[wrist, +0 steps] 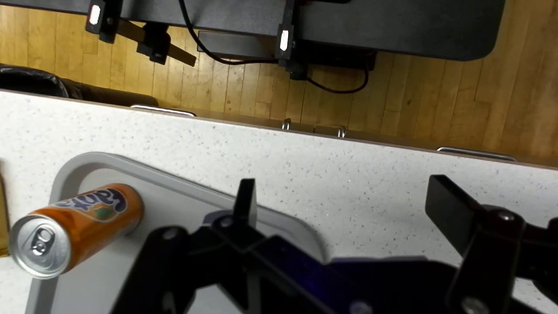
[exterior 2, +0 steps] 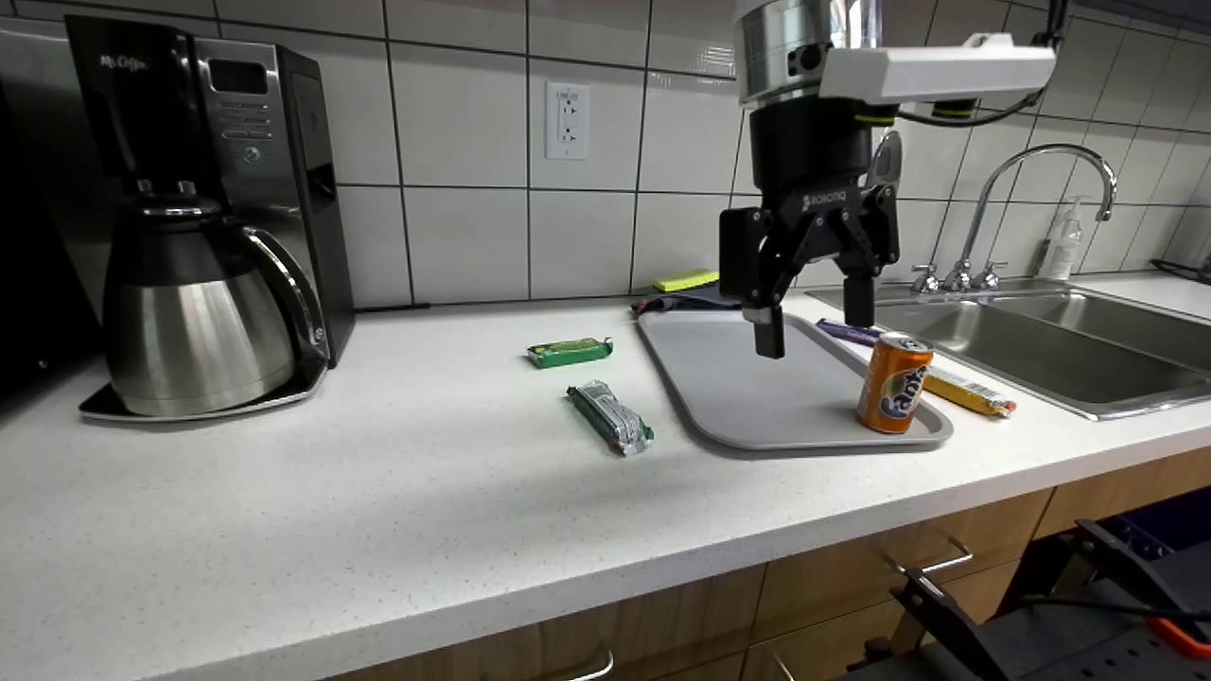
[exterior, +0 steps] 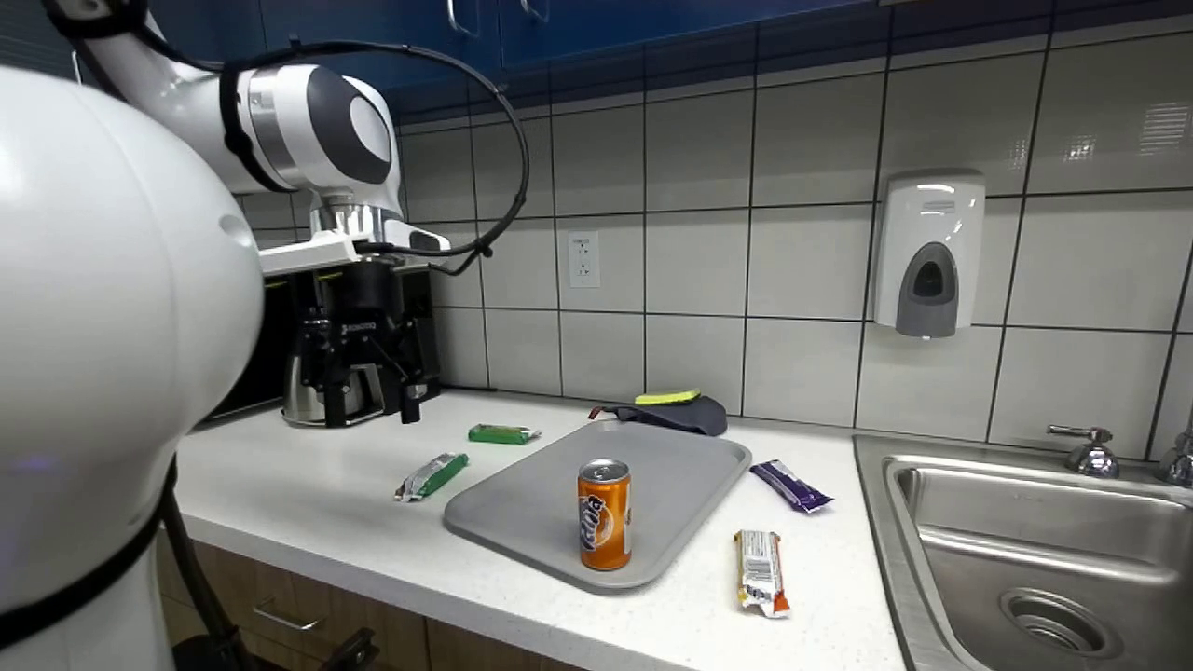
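My gripper [exterior: 372,410] is open and empty, held above the counter; it also shows in an exterior view [exterior 2: 815,322] and in the wrist view [wrist: 342,196]. An orange Fanta can [exterior: 605,514] stands upright on a grey tray [exterior: 522,503], near its front corner. In the wrist view the can [wrist: 87,226] is left of the fingers, apart from them. Two green-wrapped bars [exterior: 503,434] [exterior 2: 610,417] lie on the counter beside the tray. A purple bar [exterior: 790,486] and a yellow-orange bar [exterior: 761,570] lie on the tray's sink side.
A dark cloth [exterior: 685,416] with a yellow sponge [exterior: 667,397] lies by the tiled wall. A coffee maker with a steel carafe [exterior 2: 199,331] stands at one end. A steel sink [exterior: 1044,550] is at the other. A soap dispenser [exterior: 932,252] hangs on the wall.
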You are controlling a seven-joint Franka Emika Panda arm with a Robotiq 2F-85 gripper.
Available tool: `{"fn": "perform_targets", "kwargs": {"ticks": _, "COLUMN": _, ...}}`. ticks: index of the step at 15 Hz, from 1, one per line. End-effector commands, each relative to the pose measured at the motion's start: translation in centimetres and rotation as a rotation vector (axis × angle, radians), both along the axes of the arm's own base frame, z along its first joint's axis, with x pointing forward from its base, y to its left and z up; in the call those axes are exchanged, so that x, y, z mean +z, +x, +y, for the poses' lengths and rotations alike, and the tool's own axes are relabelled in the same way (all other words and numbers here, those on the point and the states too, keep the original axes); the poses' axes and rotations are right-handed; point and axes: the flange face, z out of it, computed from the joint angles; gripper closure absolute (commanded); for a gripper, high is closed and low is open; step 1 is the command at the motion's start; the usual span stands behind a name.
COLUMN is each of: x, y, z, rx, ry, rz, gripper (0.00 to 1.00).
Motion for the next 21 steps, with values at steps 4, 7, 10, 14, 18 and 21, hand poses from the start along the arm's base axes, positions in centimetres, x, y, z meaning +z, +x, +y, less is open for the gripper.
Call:
{"fn": "perform_targets", "kwargs": {"ticks": 4, "x": -2.8, "y": 3.0, "z": 3.8, "rx": -0.088, "ry": 0.026, "rz": -0.001, "gripper": 0.0}}
{"fn": "perform_targets", "kwargs": {"ticks": 7, "x": -4.2, "y": 4.5, "z": 5.1, "rx": -0.128, "ry": 0.035, "rz": -0.011, "gripper": 0.0}}
{"fn": "perform_targets", "kwargs": {"ticks": 10, "x": -5.8, "y": 6.3, "z": 6.3, "rx": -0.163, "ry": 0.046, "rz": -0.018, "gripper": 0.0}}
{"fn": "perform_targets", "kwargs": {"ticks": 14, "x": -7.8, "y": 8.6, "z": 7.9, "rx": -0.196, "ry": 0.053, "rz": -0.035, "gripper": 0.0}}
{"fn": "perform_targets", "kwargs": {"ticks": 18, "x": -9.7, "y": 10.6, "z": 9.2, "rx": -0.205, "ry": 0.045, "rz": -0.052, "gripper": 0.0}}
{"fn": "perform_targets", "kwargs": {"ticks": 21, "x": -11.1, "y": 11.9, "z": 10.2, "rx": -0.214, "ry": 0.036, "rz": -0.069, "gripper": 0.0}}
